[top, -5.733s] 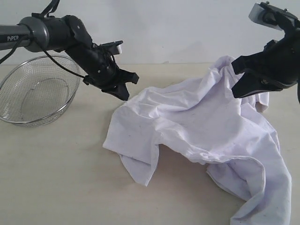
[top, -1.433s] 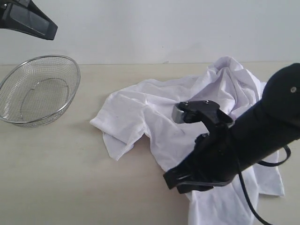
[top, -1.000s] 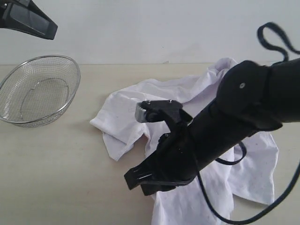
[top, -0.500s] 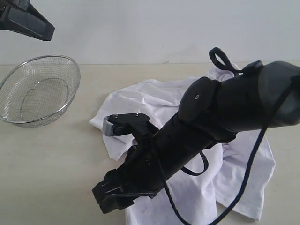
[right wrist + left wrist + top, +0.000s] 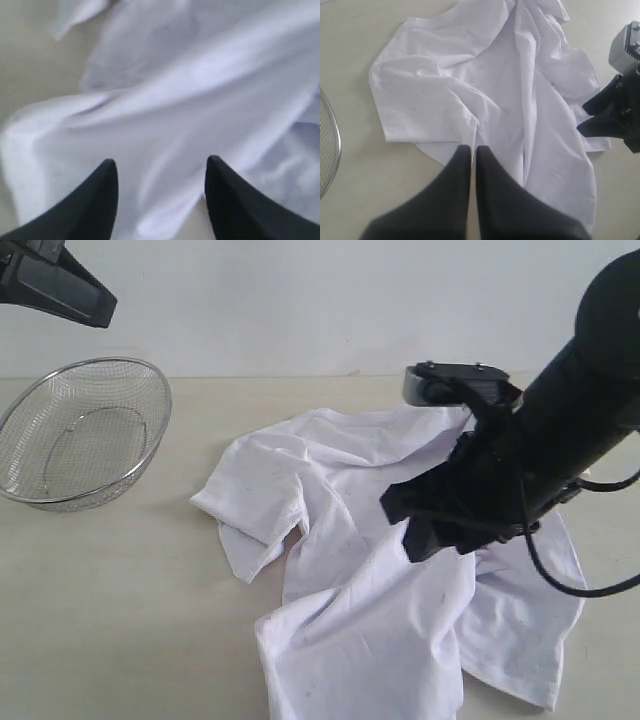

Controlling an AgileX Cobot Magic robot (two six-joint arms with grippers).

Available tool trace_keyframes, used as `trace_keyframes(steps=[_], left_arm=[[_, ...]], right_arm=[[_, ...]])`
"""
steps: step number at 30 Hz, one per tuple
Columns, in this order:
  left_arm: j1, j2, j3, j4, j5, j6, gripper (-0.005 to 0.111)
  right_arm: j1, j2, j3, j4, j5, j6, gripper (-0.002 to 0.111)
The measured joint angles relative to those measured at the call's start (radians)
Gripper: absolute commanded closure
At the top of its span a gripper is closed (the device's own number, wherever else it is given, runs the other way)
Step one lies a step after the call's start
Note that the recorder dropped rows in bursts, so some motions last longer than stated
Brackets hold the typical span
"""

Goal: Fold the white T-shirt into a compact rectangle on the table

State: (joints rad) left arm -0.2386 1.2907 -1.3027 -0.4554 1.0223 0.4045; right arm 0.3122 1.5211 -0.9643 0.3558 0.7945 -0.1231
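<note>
Sprawling across the middle and right of the bench [image 5: 120, 620], the white T-shirt [image 5: 340, 530] lies crumpled and unfolded in the exterior view. One sleeve flap points left, and the near edge runs to the bottom of the picture. A wire-mesh bowl [image 5: 85, 430] sits far left, well apart from the cloth, with bare pale bench between them and in front. A plain light wall [image 5: 300, 300] rises behind. The black right arm [image 5: 560, 410] hangs over the shirt's right half, and part of the left arm [image 5: 55, 285] shows high in the top left corner, clear of everything.

From the left wrist view, the left pincer [image 5: 472, 148] is clenched, its two dark fingers pressed together on nothing, well above the shirt's edge. The bowl's rim shows at one side and the right arm's end at the other, beside the cloth.

From the right wrist view, which is blurred, the right pincer [image 5: 160, 162] is released, its fingers spread wide with nothing between them, well above the rumpled white folds. A strip of bare bench shows past the shirt's edge.
</note>
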Motion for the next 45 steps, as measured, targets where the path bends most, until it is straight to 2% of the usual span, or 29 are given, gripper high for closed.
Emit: trace_keyframes(steps=[3, 12, 27, 40, 42, 45], left_arm=[[0.000, 0.000, 0.000, 0.000, 0.000, 0.000, 0.102], [0.000, 0.000, 0.000, 0.000, 0.000, 0.000, 0.102], [0.000, 0.000, 0.000, 0.000, 0.000, 0.000, 0.102], [0.000, 0.000, 0.000, 0.000, 0.000, 0.000, 0.102], [0.000, 0.000, 0.000, 0.000, 0.000, 0.000, 0.102], [0.000, 0.000, 0.000, 0.000, 0.000, 0.000, 0.102]], right_arm=[[-0.041, 0.000, 0.015, -0.038, 0.023, 0.030, 0.061], [-0.062, 0.064, 0.146, -0.164, 0.016, 0.113, 0.061], [-0.084, 0.091, 0.259, -0.199, -0.091, 0.189, 0.061], [-0.088, 0.174, 0.265, -0.210, -0.132, 0.204, 0.061], [-0.090, 0.178, 0.261, -0.212, -0.130, 0.204, 0.064], [-0.090, 0.185, 0.259, -0.218, -0.125, 0.206, 0.080]])
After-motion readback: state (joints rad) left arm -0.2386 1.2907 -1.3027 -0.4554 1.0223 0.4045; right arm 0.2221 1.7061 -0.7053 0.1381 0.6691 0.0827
